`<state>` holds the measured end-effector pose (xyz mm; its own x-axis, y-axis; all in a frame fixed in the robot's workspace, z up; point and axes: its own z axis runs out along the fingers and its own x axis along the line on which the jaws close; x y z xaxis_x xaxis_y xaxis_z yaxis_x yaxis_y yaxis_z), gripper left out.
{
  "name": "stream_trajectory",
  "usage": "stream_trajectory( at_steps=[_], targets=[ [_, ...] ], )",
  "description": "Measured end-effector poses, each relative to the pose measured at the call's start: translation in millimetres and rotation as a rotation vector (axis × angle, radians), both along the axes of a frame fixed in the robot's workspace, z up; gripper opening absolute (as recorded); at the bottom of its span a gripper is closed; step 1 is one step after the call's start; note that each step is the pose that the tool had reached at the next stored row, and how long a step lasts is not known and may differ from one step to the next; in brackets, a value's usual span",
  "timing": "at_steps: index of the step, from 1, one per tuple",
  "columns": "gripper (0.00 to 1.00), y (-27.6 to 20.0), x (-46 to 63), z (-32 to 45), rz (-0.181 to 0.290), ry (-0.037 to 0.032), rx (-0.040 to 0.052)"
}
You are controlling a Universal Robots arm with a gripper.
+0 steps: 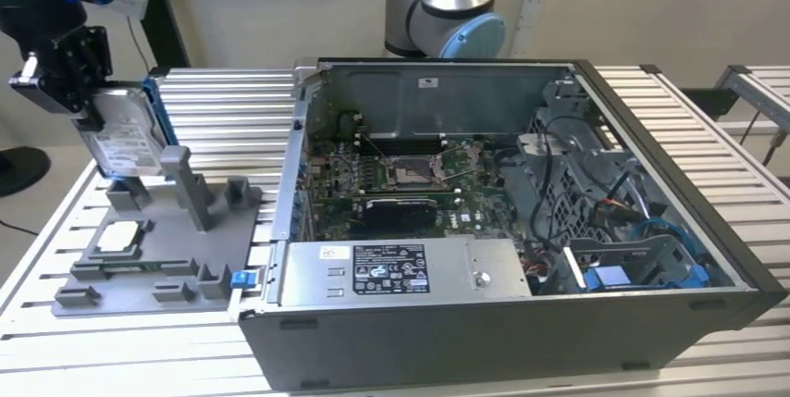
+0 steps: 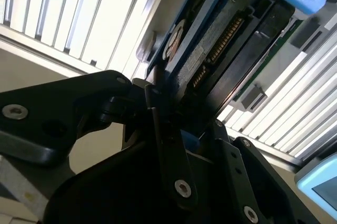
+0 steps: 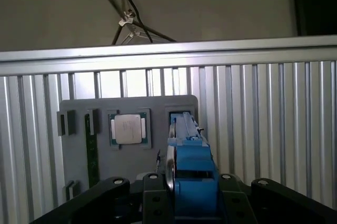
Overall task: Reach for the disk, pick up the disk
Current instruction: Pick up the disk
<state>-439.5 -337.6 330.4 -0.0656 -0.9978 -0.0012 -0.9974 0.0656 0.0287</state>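
The disk (image 1: pixel 129 142) stands upright on edge at the exterior view's left, a silver-grey drive with a white label and a blue side rail. My gripper (image 1: pixel 89 110) is shut on its upper part from above. Its lower end hangs right at a slot of the grey fixture (image 1: pixel 148 258); I cannot tell whether it is clear of the slot. In the first wrist view the disk (image 3: pixel 192 155) is edge-on, blue rail facing me, between the black fingers of the gripper (image 3: pixel 189 184). In the second wrist view the disk (image 2: pixel 216 40) shows its connector end beyond the gripper (image 2: pixel 168 108).
A small white-topped chip (image 1: pixel 120 235) (image 3: pixel 128 128) lies in the fixture beside the slot. An open computer case (image 1: pixel 519 341) fills the middle and right, with a labelled grey metal box (image 1: pixel 395 272) at its front. Everything rests on a slatted aluminium table (image 1: pixel 222 92). The arm's base (image 1: pixel 445 8) stands behind.
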Motion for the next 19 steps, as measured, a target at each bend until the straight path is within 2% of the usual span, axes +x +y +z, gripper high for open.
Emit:
stream_trajectory(
  at_steps=[5,19],
  targets=[
    [0.0,0.0,0.0,8.9,0.0,-0.0001,0.0],
    [0.0,0.0,0.0,46.0,0.0,-0.0001,0.0]
  ],
)
